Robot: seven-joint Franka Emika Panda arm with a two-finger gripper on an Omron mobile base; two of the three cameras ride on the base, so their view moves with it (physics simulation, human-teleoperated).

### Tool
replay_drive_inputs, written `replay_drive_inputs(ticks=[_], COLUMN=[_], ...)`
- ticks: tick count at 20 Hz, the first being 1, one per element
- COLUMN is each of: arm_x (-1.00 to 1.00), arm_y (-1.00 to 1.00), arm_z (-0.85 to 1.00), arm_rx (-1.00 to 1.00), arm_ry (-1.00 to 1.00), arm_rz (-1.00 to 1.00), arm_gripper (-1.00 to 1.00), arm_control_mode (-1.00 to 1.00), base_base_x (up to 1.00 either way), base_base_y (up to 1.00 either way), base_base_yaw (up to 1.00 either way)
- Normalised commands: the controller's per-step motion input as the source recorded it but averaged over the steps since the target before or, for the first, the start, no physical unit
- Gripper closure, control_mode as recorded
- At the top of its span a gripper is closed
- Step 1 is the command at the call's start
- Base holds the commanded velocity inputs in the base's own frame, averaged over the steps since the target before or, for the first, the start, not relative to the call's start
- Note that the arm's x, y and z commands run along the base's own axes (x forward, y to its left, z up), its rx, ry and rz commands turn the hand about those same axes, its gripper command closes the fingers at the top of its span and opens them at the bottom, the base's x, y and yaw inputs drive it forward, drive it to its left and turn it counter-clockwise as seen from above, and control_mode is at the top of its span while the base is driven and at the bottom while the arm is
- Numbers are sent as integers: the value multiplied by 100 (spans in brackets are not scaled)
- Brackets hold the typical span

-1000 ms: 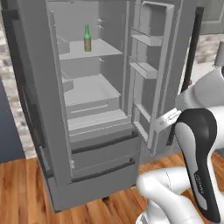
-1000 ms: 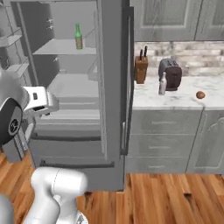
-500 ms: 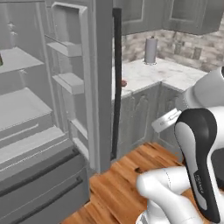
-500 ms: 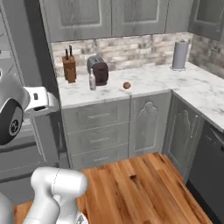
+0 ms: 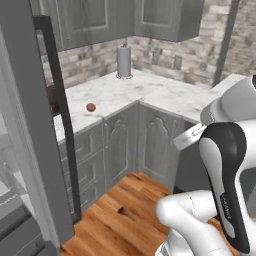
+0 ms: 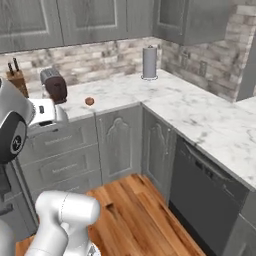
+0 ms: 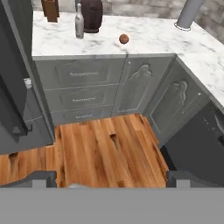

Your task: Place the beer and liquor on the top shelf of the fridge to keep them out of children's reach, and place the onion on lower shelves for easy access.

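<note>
onion (image 7: 124, 39): small round orange-brown ball sitting on the marble bench (image 7: 148, 37), out in the open part of the top, well apart from the edge; being round, it shows no long axis. Also seen in the left base view (image 5: 90, 107) and the right base view (image 6: 89, 101).
liquor (image 7: 79, 25): whitish bottle standing upright on the bench, long axis vertical, neck and small cap pointing up; just beside the dark toaster (image 7: 91, 15), to its left in the hand view.
onion to liquor: apart on the same bench, the onion to the right of the bottle in the hand view.
knife block (image 7: 50, 9): brown, at the back of the bench, left of the bottle in the hand view.
paper towel roll (image 6: 149, 62): grey cylinder, upright near the bench's inner corner, well apart from the onion.
fridge (image 5: 30, 150): a dark grey door with its long vertical bar handle fills the left of the left base view.
end effector (image 7: 111, 180): jaws spread wide, nothing between them, above the wooden floor (image 7: 105, 148) in front of the grey cabinets (image 7: 81, 89).
</note>
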Motion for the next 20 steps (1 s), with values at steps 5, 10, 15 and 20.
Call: replay_drive_inputs(ticks=[5, 10, 15, 20], arm_x=[0, 0, 0, 0], arm_y=[0, 0, 0, 0], arm_z=[0, 0, 0, 0], arm_rx=[0, 0, 0, 0], arm_ry=[0, 0, 0, 0], arm_rz=[0, 0, 0, 0], arm_gripper=[-100, -100, -100, -100], arm_control_mode=[100, 100, 100, 100], base_base_x=[89, 100, 95, 71], base_base_y=[-3, 0, 0, 0], base_base_yaw=[12, 42, 46, 46])
